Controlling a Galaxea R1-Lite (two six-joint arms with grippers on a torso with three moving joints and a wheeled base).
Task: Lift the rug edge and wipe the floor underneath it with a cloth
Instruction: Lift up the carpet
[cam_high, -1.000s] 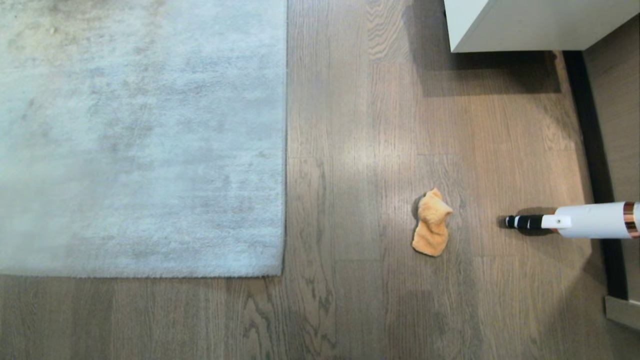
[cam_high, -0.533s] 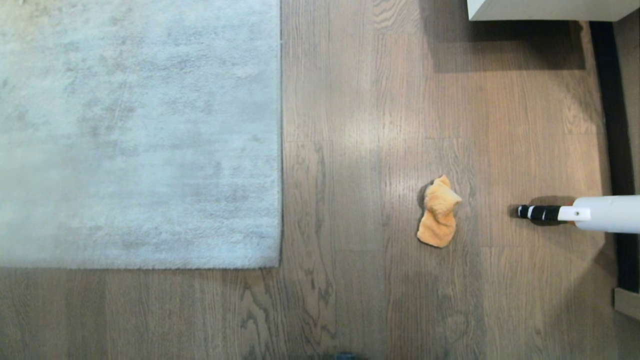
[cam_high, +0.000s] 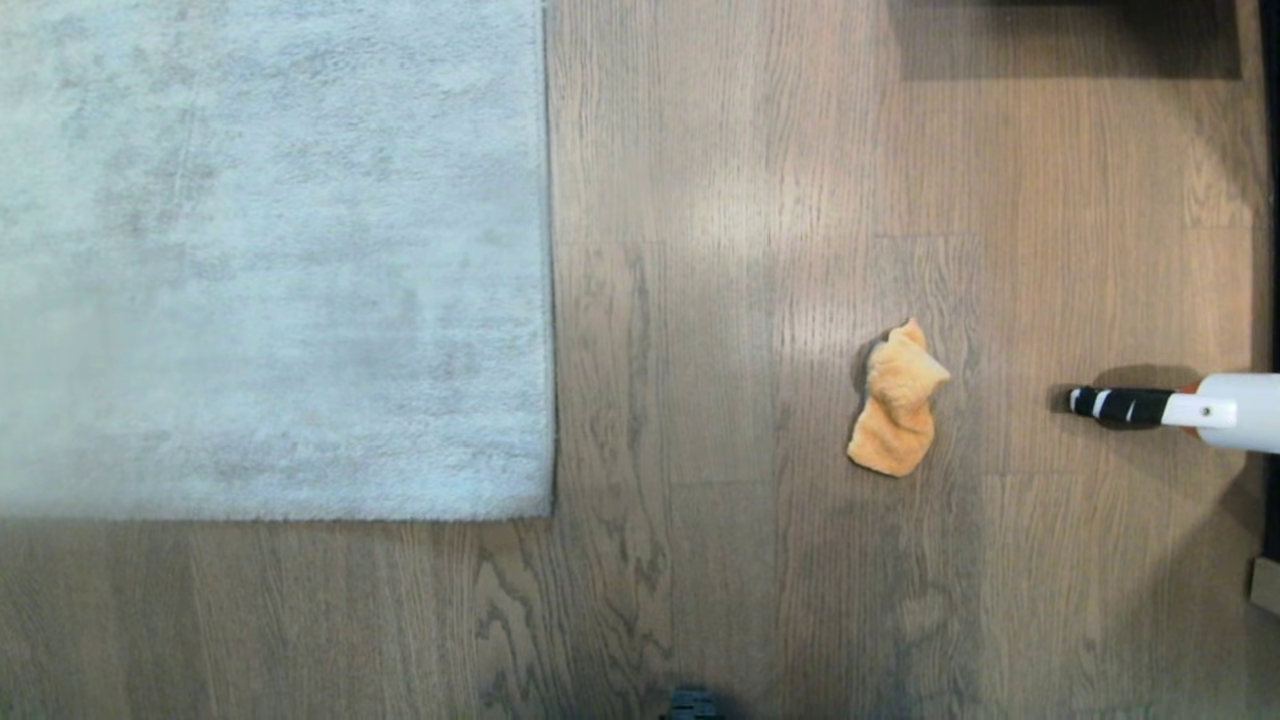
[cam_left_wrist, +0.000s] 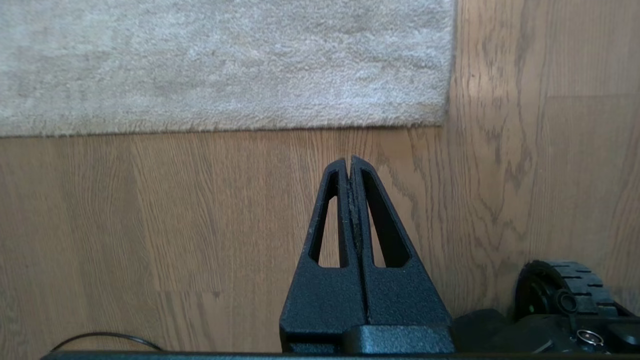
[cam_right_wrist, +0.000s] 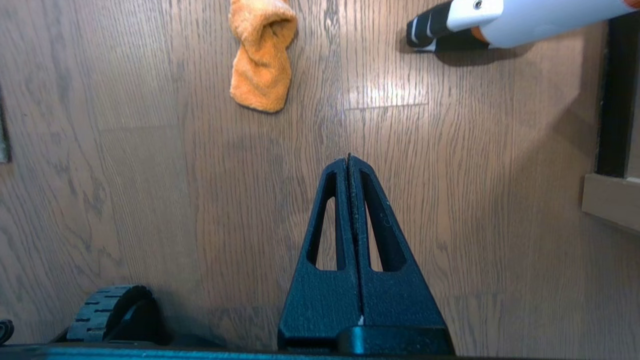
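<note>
The pale grey rug (cam_high: 270, 250) lies flat on the wood-grain floor (cam_high: 720, 330), its corner (cam_high: 548, 512) toward me. In the left wrist view the rug edge (cam_left_wrist: 250, 125) runs across the floor ahead of my left gripper (cam_left_wrist: 348, 161), which is shut and empty. The crumpled orange cloth (cam_high: 897, 412) rests on the planks to the right of the rug. In the right wrist view the cloth (cam_right_wrist: 262, 55) lies well ahead of my right gripper (cam_right_wrist: 348, 159), also shut and empty. Neither arm shows in the head view.
A white stick-like appliance with a black striped tip (cam_high: 1170, 405) lies on the floor right of the cloth, also in the right wrist view (cam_right_wrist: 480, 20). A dark strip and skirting run along the far right (cam_high: 1268, 300). My base wheels (cam_left_wrist: 560, 287) (cam_right_wrist: 112, 312) sit nearby.
The head view has tilted downward: the whole scene has slid up the picture and the white cabinet at the top right has left the frame. Nothing on the floor has moved.
</note>
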